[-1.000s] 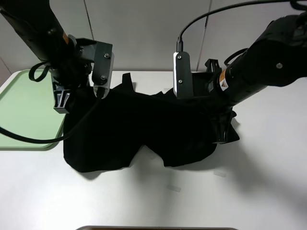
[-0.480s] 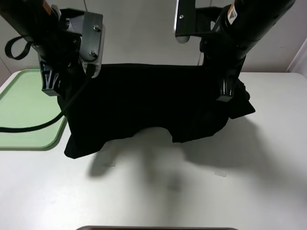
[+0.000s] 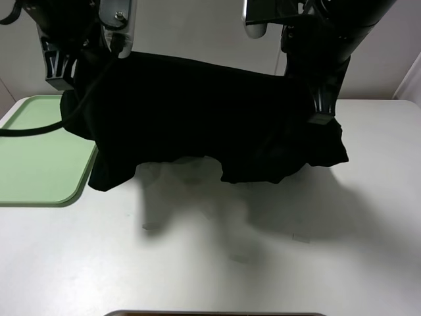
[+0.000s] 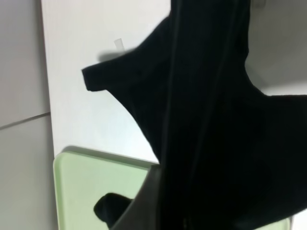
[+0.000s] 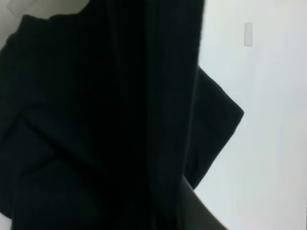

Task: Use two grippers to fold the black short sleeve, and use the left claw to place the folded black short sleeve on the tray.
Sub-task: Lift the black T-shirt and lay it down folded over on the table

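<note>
White table [image 3: 263, 263], seen from above: the black short sleeve [image 3: 197, 112] hangs spread between the left gripper [image 3: 58, 71] and the right gripper [image 3: 321, 112], both clamped shut on it. The tray [image 3: 33, 158] waits at the left. In the left wrist view, the cloth drapes beside the tray. The right wrist view shows hanging fabric and the white table. The folding looks unfinished, and placing is not yet done.

Bright, even; black short sleeve [image 3: 197, 112] casts soft shadow; wrist views blurred.
</note>
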Action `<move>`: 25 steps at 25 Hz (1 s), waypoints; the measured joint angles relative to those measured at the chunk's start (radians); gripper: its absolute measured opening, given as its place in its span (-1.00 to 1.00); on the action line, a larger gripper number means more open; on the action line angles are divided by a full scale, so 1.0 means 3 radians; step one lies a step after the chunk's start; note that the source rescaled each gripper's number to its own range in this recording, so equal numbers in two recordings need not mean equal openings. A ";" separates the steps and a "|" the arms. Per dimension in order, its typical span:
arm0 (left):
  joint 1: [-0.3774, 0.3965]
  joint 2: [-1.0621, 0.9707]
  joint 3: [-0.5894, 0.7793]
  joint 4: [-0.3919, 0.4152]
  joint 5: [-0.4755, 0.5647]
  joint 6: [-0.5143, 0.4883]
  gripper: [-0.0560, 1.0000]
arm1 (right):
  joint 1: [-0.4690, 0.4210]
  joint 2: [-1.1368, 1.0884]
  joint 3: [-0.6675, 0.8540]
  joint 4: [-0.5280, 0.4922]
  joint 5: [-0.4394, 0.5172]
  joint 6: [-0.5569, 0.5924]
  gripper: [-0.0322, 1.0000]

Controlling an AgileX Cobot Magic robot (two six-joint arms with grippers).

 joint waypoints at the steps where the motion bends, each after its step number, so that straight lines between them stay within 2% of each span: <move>1: 0.0000 0.0000 0.0000 0.0000 0.0023 0.0000 -0.89 | 0.0000 0.0000 0.0000 -0.0013 0.0005 0.0000 -0.94; 13: -0.0023 0.0000 -0.0145 0.0137 0.0055 0.0000 -0.89 | 0.0000 0.0000 -0.0042 -0.0297 -0.0015 -0.0001 -0.94; 25: -0.0023 0.0000 -0.0654 0.0284 0.0094 0.0000 -0.89 | 0.0000 0.0000 -0.1021 -0.0375 0.0381 0.0015 -0.94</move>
